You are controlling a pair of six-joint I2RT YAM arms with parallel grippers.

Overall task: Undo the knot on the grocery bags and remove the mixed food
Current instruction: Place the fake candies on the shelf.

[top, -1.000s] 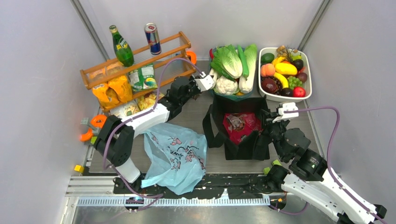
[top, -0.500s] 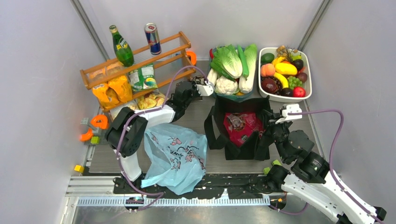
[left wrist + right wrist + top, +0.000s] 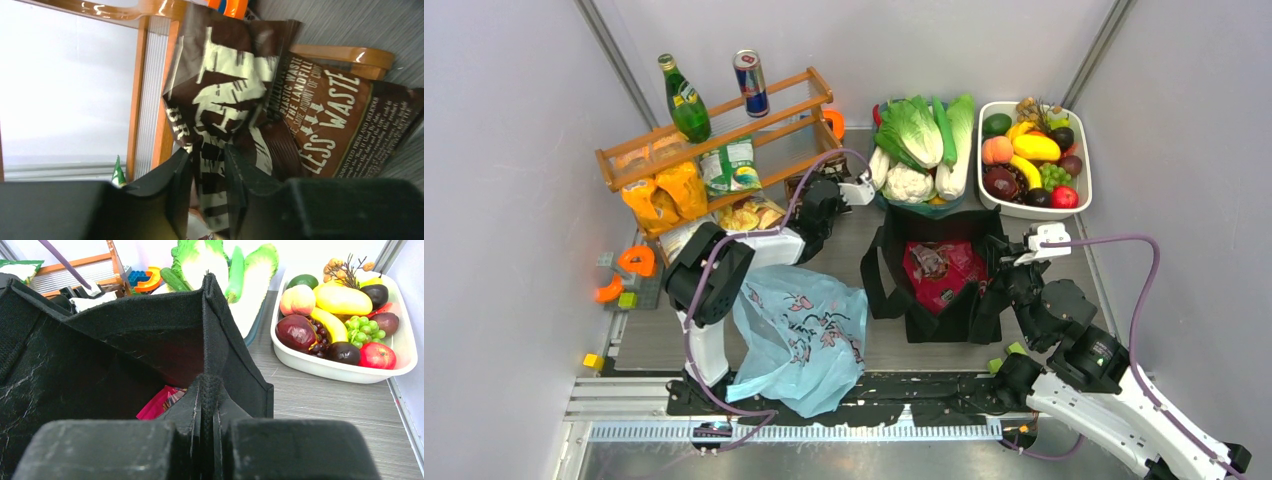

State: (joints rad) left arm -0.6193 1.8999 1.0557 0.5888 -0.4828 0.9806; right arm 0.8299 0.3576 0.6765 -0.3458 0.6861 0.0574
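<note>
Creased, glossy brown packet (image 3: 220, 100)

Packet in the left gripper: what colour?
Dark brown packet with cream lettering; the left wrist view shows it best.

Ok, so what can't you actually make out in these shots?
1. Black tote, top and right wrist views: its walls and the pink-red packet hide anything deeper inside.
2. Light-blue bag, top view: crumpled plastic hides any contents.
3. Brown packet, left wrist view: creases and the left gripper clamping it cover the brand name.
</note>
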